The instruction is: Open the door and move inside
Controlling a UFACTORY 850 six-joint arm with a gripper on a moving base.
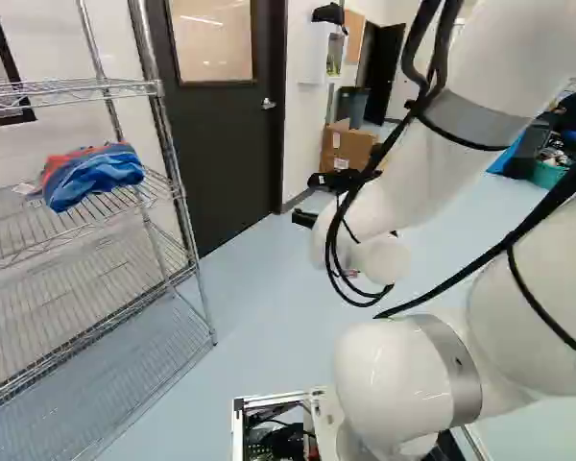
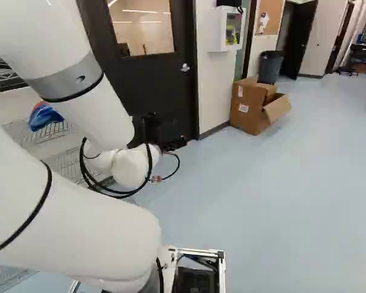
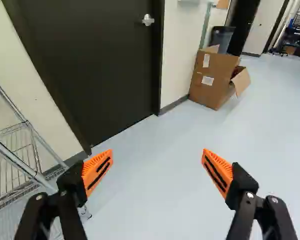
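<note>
The door (image 3: pixel 92 65) is shut in its frame at the far edge of the floor (image 3: pixel 155 200), so neither the opening nor the moving inside is done. Its metal handle (image 3: pixel 148 20) sits near the door edge beside the cardboard boxes (image 3: pixel 210 80), on the side away from the wire rack (image 1: pixel 180 192). Nothing touches the handle.

The claw (image 3: pixel 157 152) is spread wide and holds nothing; in the wrist view the handle lies well ahead of it, and bare floor shows between the fingertips. The arm (image 2: pixel 91 226) reaches out ahead of the base, toward the door's side of the room.

The task looks to be at the approach, with nearly all of it left: bring the claw up and across to the handle, turn it, swing the door clear, then drive in. The base probably has to come closer first. The rack stands near the side of the door away from the handle, and the base or arm could catch it on the way.
</note>
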